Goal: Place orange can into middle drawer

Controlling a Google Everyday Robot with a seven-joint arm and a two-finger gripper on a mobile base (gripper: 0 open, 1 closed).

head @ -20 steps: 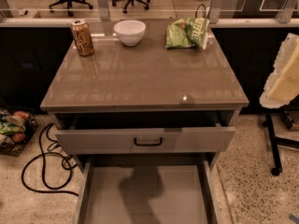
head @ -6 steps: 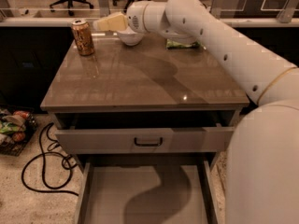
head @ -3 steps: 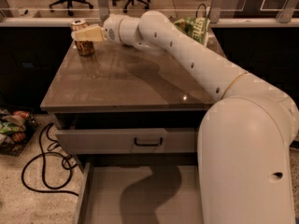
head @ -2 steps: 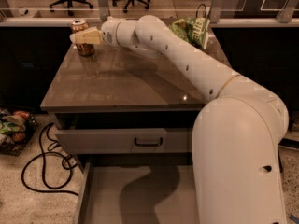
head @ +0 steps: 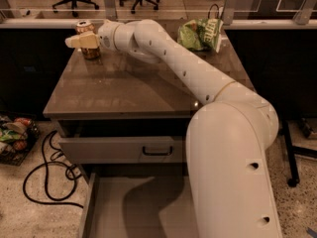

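We count one orange can (head: 90, 52), upright at the table's (head: 124, 90) far left, where it stood a moment ago. One gripper (head: 81, 40) stays at it, still wide open. Two drawers hang open: the handled drawer (head: 114, 150) and, beneath it, the middle drawer (head: 114, 205). One green bag (head: 200, 33) lies far right. The arm stretches leftward from near right.

Pincer (head: 82, 40) at orange can (head: 91, 53) on table (head: 124, 90)
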